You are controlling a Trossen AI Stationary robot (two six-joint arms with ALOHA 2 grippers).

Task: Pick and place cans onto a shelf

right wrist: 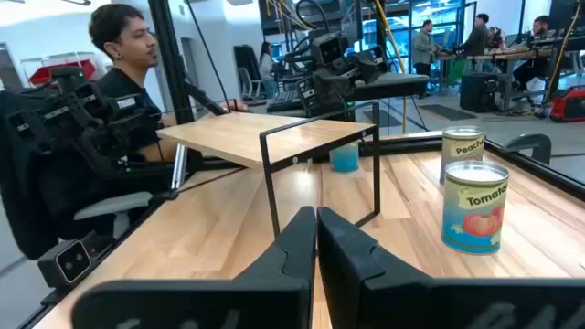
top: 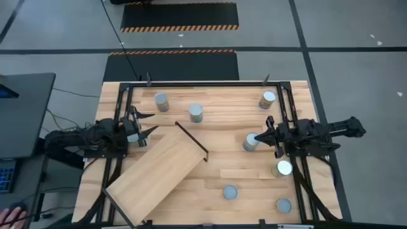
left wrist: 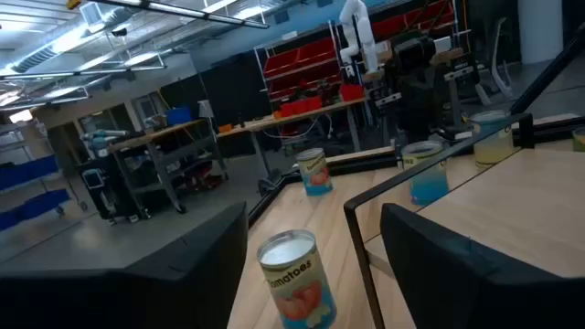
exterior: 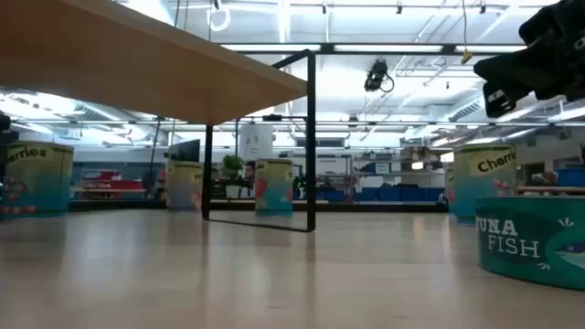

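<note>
The shelf (top: 159, 170), a plywood board on a thin black frame (right wrist: 274, 178), stands slantwise on the table's left half. Several cans stand upright on their bases around it: two at the far left (top: 162, 102) (top: 196, 113), one at the far right (top: 268, 99), one mid-right (top: 251, 142), two near the right edge (top: 284, 168) (top: 229, 192) (top: 283, 205), and one by the near edge right of the middle. My left gripper (top: 145, 127) is open and empty at the shelf's far left corner. A tomato can (left wrist: 292, 274) stands ahead of it, apart. My right gripper (top: 266, 132) is shut and empty beside the mid-right can.
A black rail frame (top: 210, 83) runs along the table's far and side edges. A blue can (right wrist: 345, 157) shows under the board. A person (right wrist: 128, 55) sits beyond the table's left side, by a laptop (top: 25, 114). Bare wood lies between the shelf and the right-hand cans.
</note>
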